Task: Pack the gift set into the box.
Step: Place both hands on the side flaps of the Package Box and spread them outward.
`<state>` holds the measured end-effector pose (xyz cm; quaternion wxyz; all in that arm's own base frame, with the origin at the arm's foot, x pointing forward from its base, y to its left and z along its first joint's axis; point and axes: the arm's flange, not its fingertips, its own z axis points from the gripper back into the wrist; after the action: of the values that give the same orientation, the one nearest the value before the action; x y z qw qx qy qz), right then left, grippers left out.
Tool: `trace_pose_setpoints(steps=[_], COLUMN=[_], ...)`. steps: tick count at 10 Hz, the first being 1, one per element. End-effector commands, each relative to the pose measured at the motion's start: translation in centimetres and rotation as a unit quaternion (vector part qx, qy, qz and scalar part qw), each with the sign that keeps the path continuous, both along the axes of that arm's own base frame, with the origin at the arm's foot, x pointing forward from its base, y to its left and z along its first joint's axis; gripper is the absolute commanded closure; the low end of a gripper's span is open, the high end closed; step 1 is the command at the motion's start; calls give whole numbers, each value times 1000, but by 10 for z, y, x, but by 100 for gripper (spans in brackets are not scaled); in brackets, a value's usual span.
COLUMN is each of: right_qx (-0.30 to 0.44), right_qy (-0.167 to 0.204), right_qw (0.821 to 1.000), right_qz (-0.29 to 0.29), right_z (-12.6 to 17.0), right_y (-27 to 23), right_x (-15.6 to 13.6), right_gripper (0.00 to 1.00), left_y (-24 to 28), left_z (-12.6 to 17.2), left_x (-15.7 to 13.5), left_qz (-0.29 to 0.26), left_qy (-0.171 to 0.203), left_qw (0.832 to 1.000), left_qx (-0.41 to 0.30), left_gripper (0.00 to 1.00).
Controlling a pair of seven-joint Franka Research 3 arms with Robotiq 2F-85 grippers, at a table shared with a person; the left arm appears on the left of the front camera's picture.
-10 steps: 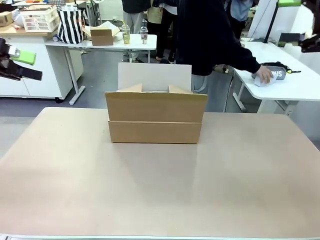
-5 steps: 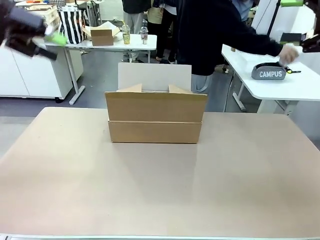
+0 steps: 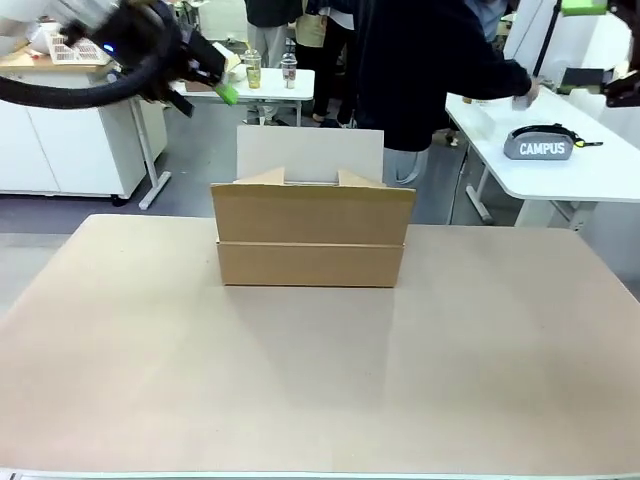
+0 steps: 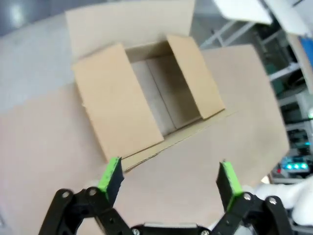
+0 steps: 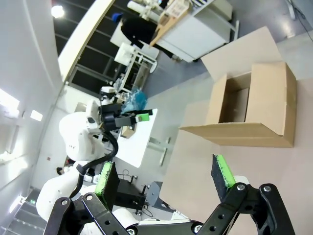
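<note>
The box (image 3: 310, 235) is sitting open at the far middle of the table (image 3: 320, 390). From the front, its near wall is hiding the inside. The left gripper (image 4: 168, 171) is hanging high beside it, blurry, spread wide and holding nothing. The right gripper (image 5: 164, 178) is gaping wide too, empty.

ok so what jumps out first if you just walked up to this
An open cardboard box sits alone on the table, flaps spread and looking empty inside. The left gripper hangs open in the air off to its left, and the person at the far side reaches out over a side table with a grey pouch on it.
</note>
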<state>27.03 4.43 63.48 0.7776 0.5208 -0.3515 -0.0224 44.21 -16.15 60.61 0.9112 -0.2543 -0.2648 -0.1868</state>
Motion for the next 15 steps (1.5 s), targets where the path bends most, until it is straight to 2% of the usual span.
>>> trace_pose_setpoints(steps=[1,3,4,6,7,9,10,11,12,15], right_qx=[5,5,5,5,5,5,5,5,5,5], right_qy=[-18,-18,-18,-18,-18,-18,-18,-18,-18,-18], right_qw=[1000,1000,1000,1000,1000,1000,1000,1000,1000,1000], right_qz=[6,6,6,6,6,6,6,6,6,6], right_z=[1,1,1,1,1,1,1,1,1,1], right_y=[3,3,3,3,3,3,3,3,3,3], right_x=[5,5,5,5,5,5,5,5,5,5], right_gripper=[0,0,0,0,0,0,0,0,0,0], left_y=[9,9,1,-37,-63,-113,-133,-151,-167,-205], left_z=[11,11,2,0,-1,-5,-10,-19,-34,-100], left_x=[-12,-12,0,27,49,90,101,113,125,140], left_qz=[10,10,-6,68,76,143,151,160,176,201], left_qy=[-14,-14,-5,21,42,81,91,110,110,131], left_qw=[1000,1000,1000,997,995,979,973,964,956,931], left_qx=[9,9,-1,19,43,117,147,182,209,275], left_gripper=[0,0,0,0,0,0,0,0,0,0])
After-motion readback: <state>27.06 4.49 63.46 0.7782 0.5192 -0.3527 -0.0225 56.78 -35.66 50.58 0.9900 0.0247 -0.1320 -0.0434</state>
